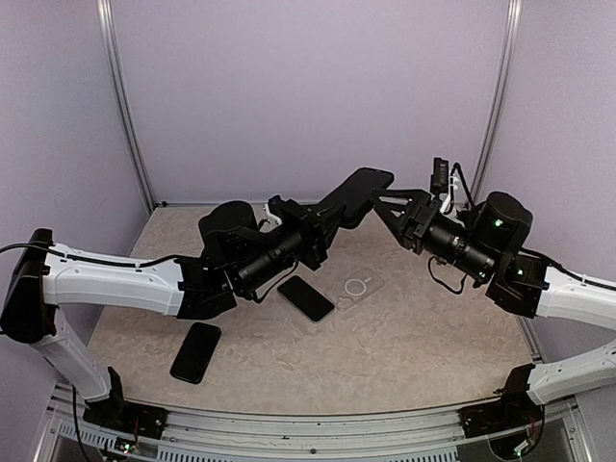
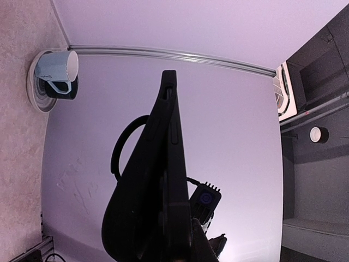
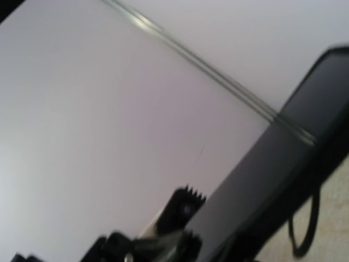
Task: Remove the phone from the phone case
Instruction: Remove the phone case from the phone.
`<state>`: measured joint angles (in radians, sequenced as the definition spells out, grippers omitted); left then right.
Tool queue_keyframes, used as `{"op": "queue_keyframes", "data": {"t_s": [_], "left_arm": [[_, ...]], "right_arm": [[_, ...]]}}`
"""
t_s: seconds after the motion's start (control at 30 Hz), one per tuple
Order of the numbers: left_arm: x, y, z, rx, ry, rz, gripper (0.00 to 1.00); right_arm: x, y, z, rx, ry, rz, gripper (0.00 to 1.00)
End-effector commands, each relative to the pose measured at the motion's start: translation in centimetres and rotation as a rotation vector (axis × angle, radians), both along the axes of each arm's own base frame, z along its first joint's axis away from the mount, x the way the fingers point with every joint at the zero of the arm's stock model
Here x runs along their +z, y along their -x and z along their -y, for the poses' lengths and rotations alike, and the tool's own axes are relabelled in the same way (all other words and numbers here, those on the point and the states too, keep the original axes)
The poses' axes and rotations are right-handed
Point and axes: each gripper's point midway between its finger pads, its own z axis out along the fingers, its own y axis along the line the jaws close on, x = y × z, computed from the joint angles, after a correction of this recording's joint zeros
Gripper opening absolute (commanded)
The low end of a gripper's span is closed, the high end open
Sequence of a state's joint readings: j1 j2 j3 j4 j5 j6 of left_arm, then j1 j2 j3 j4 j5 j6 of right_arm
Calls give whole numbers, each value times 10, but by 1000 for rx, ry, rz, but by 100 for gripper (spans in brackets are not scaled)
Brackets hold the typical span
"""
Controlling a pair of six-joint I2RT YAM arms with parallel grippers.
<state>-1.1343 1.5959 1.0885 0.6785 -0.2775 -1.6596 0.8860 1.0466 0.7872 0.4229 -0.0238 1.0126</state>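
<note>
A black phone in a dark phone case (image 1: 363, 192) is held up in the air over the back of the table, tilted. My left gripper (image 1: 323, 227) is shut on its lower end. In the left wrist view the cased phone (image 2: 169, 164) shows edge-on as a dark slab, and I cannot tell phone from case there. My right gripper (image 1: 392, 214) is at the phone's right edge with its jaws spread, the upper finger close to the edge. The blurred right wrist view has the phone (image 3: 283, 158) at the right; its own fingers do not show.
On the table lie a bare black phone (image 1: 306, 297), a clear case (image 1: 356, 287) beside it, and another black phone (image 1: 196, 351) near the front left. A pale mug on a saucer (image 2: 54, 73) shows in the left wrist view. Walls enclose the back and sides.
</note>
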Motion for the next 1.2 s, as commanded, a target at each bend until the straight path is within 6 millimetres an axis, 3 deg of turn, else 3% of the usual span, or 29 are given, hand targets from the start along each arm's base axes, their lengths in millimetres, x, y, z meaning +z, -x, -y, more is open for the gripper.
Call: {"op": "queue_keyframes", "data": {"t_s": [0.0,0.27,0.57,0.87,1.17], "left_arm": [[46,0,-13,23,99,72,0],[52,-3,-17,35,107,86,0],[50,-3,-18,34,105,86,0],[49,1,-13,19,106,87,0],[46,6,-8,6,101,86,0]], "right_arm": [[-11,13,-10,91,29,19,53],[-29,20,-28,181,96,19,52],[-40,16,-38,199,118,2,43],[-38,1,-38,134,99,-40,38],[-16,-13,-27,43,15,-72,35]]}}
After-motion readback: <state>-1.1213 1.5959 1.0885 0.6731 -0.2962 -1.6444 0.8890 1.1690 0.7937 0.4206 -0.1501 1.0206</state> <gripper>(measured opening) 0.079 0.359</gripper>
